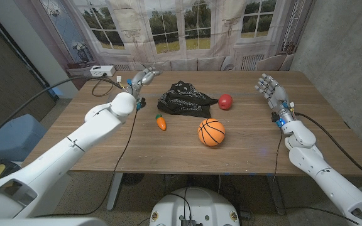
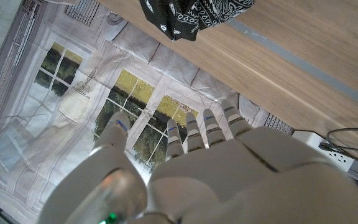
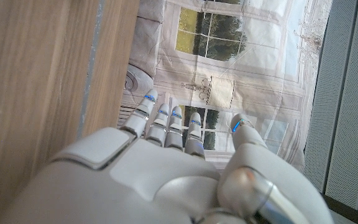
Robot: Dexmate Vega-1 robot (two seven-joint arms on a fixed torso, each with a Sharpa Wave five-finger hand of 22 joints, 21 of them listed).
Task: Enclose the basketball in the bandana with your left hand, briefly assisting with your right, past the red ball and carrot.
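My left hand [image 1: 141, 79] hovered with fingers spread and nothing in them near the tabletop's far left corner, beside the crumpled black bandana [image 1: 182, 100] lying toward the far edge. My right hand [image 1: 270, 88] stood likewise spread and unloaded by the right edge. The basketball [image 1: 211, 132] sat at the table's middle, nearer the front edge, apart from the cloth; the red ball [image 1: 225, 101] touched the bandana's right side and the carrot [image 1: 161, 122] lay just in front of it. I judged the cloth should be pinched at one edge and drawn forward between those two without nudging either.
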